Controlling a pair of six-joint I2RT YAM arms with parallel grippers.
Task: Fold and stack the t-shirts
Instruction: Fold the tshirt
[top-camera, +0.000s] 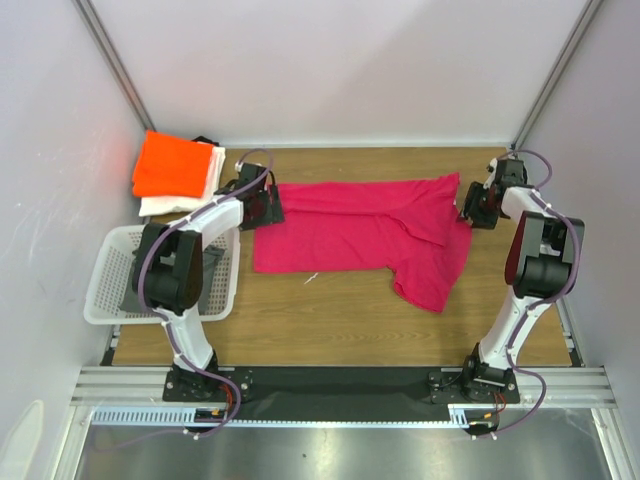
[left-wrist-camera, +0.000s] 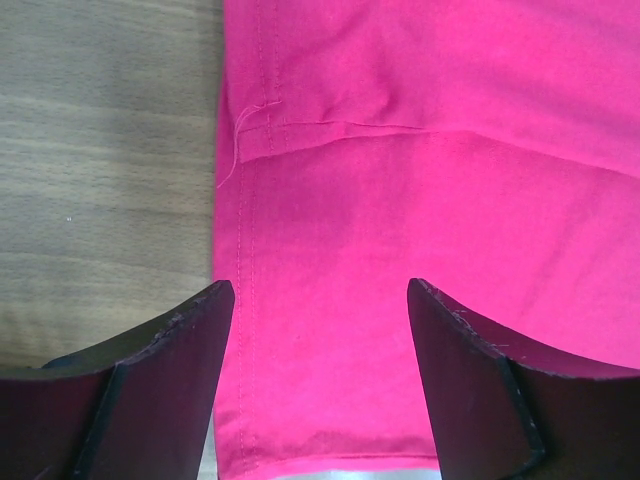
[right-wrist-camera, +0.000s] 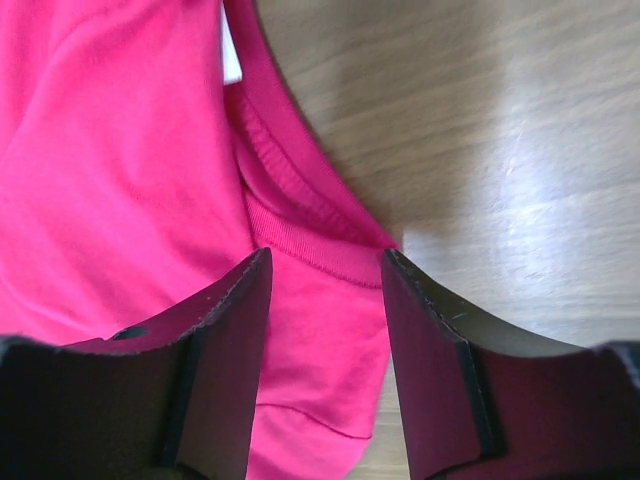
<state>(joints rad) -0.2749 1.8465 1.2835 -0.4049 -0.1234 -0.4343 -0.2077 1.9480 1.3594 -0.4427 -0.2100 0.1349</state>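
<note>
— Hovering where, exactly?
— My left gripper (left-wrist-camera: 320, 300) spreads its jaws wide over the hemmed end of the magenta-pink t-shirt (top-camera: 370, 235), which lies spread across the table (top-camera: 330, 320).
— And the right?
— My right gripper (right-wrist-camera: 325, 265) stands parted too, narrower, astride the ribbed collar. The orange t-shirt (top-camera: 170, 165) sits folded on the white t-shirt (top-camera: 185, 200) at the far left, beyond the basket (top-camera: 105, 290).
</note>
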